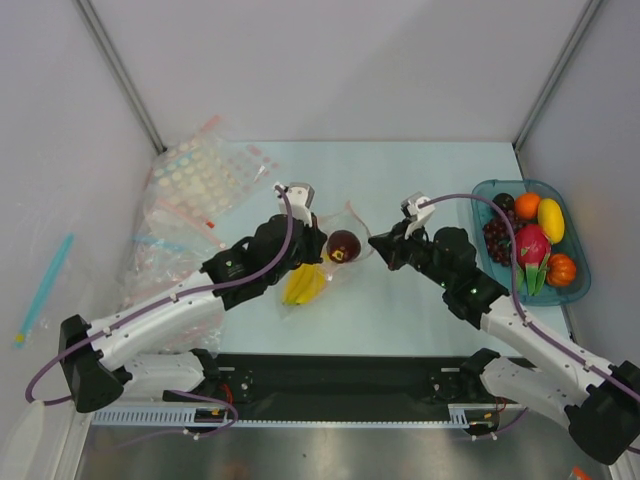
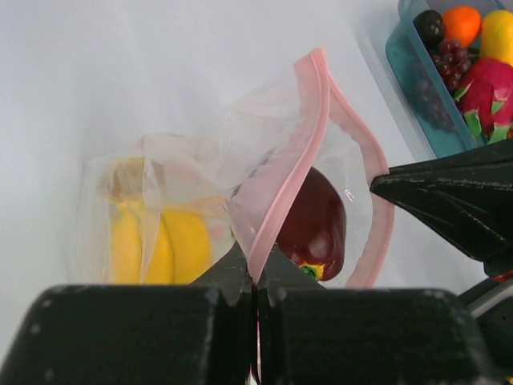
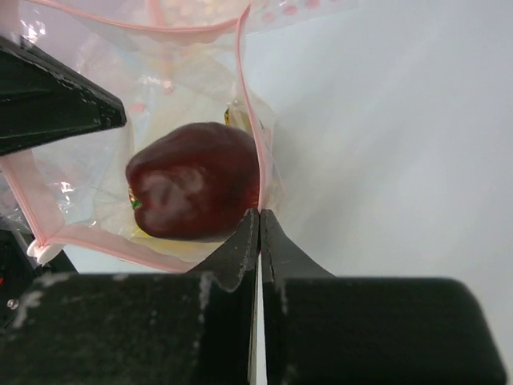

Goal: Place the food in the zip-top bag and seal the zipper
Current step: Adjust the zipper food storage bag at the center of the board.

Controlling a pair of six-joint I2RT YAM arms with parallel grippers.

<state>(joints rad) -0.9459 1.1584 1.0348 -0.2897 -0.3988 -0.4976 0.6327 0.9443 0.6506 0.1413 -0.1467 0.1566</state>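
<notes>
Two opposed pinches should, in my judgement, keep the mouth wide and level so the next fruit clears the zipper (image 2: pixel 309 120); neither should tug. The left claw (image 2: pixel 256 269) was fully shut on that pink strip, and the right claw (image 3: pixel 259 216) was shut on the opposite rim. The zip-top bag (image 2: pixel 184 168) lay mid-worktop (image 1: pixel 400 310), holding the banana bunch (image 2: pixel 160 245) and dark fruit (image 3: pixel 192 192). The dragon fruit (image 1: pixel 532 245) and orange fruit (image 1: pixel 527 205) lay in the teal tray (image 1: pixel 575 290) at the right edge

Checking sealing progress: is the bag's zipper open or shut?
Open. The zipper has its two lips apart, the dark fruit showing between them; the left gripper and right gripper each pinch one lip.
</notes>
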